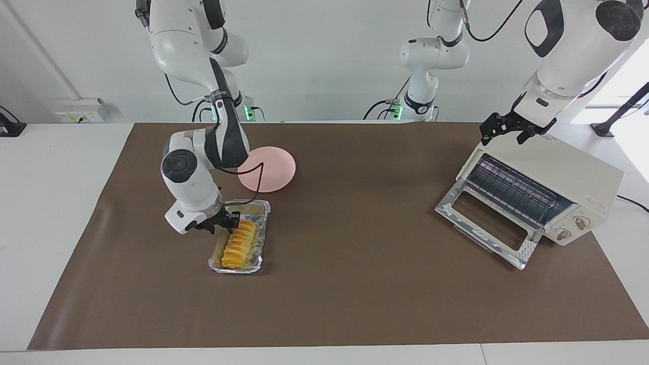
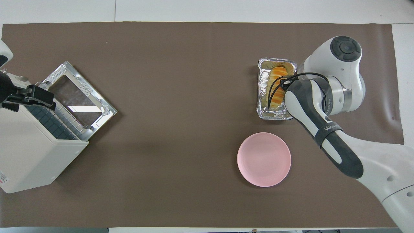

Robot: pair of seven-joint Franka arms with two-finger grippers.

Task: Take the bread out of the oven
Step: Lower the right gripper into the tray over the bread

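Locating the bread (image 1: 237,244) first: where is it? (K.)

Out of the oven (image 1: 557,175). It lies in the foil tray (image 1: 262,223) on the brown mat (image 1: 355,304), toward the right arm's end of the table. Long axis runs along the tray, pointing to and from the robots. (M.)

Gripper relation? (K.)

The right gripper (image 1: 223,223) is low at the tray's wall on the right arm's side, by the bread's middle. The loaf stretches to both sides of the jaws, toward and away from the robots. The jaws are partly open; cannot tell whether they touch rim or loaf. (M.)

Which arm is nearer? (K.)

The right arm, plainly. The left gripper (image 1: 509,129) waits over the oven's top, well apart from the bread; its jaws are fully open. (M.)

Surroundings? (K.)

The pink plate (image 1: 274,170) sits just beside the tray, nearer the robots, bare. The oven door (image 1: 481,223) is dropped open and the rack shows nothing on it. (M.)

Obstacles? (K.)

My judgement: only the tray wall and the arm's own cable (image 1: 256,185) hanging over the loaf. A grip across the loaf's short width looks best, since its segments may part. (M.)
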